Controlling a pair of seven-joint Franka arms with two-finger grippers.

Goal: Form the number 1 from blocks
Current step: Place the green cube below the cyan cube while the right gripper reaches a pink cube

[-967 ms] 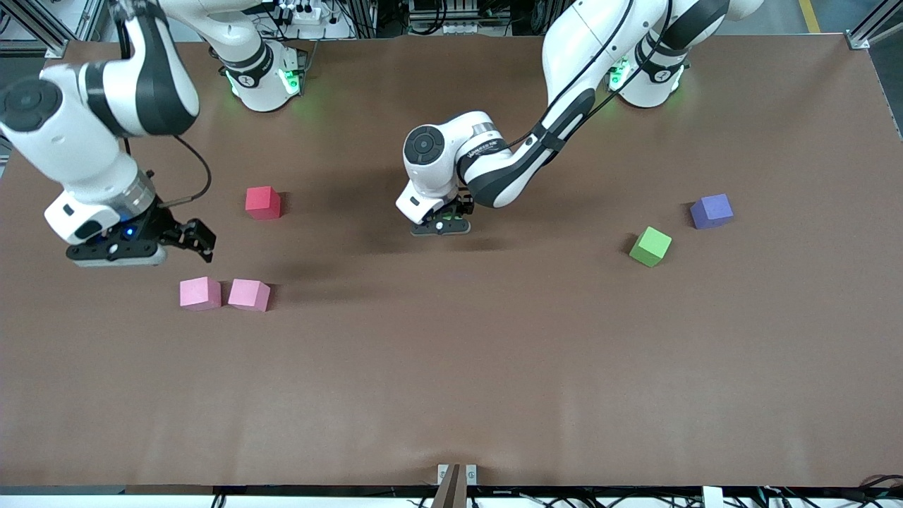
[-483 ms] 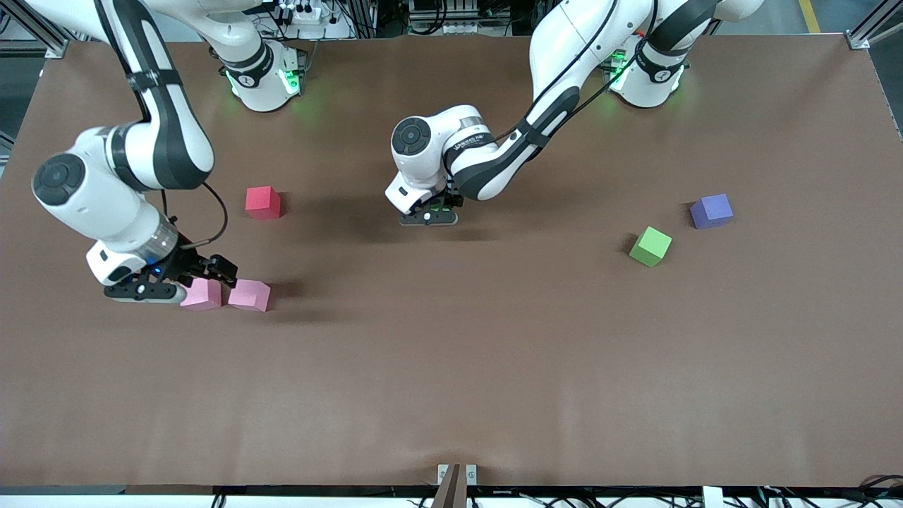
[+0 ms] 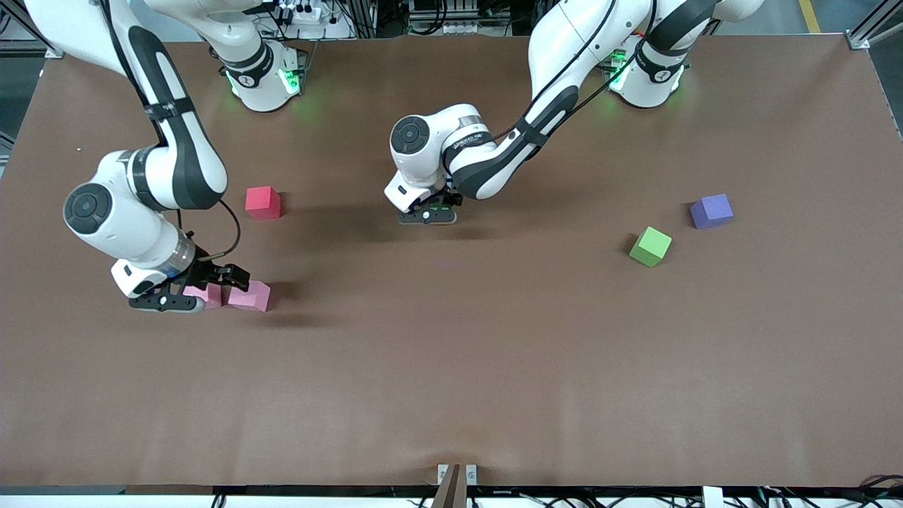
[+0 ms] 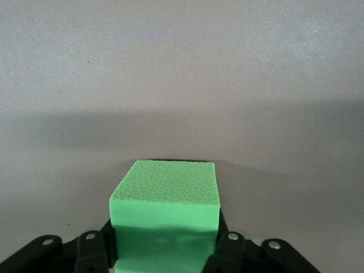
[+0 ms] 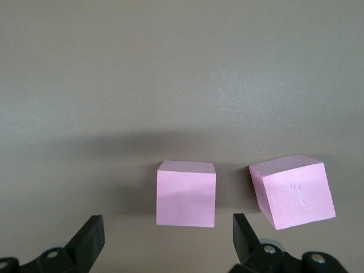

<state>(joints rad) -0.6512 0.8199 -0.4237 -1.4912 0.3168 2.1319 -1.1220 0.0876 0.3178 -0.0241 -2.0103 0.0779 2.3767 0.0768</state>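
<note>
Right gripper (image 3: 185, 299) dropped, jaws spread, straddling pink cube (image 5: 186, 193); left gripper (image 3: 428, 215) (table centre) loosening, green cube (image 4: 165, 219) between jaws: placement likely.

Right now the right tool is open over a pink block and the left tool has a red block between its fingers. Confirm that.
Not quite. The block between the left tool's fingers is green, not red, as the left wrist view shows. The right tool is indeed open over a pink block.
</note>
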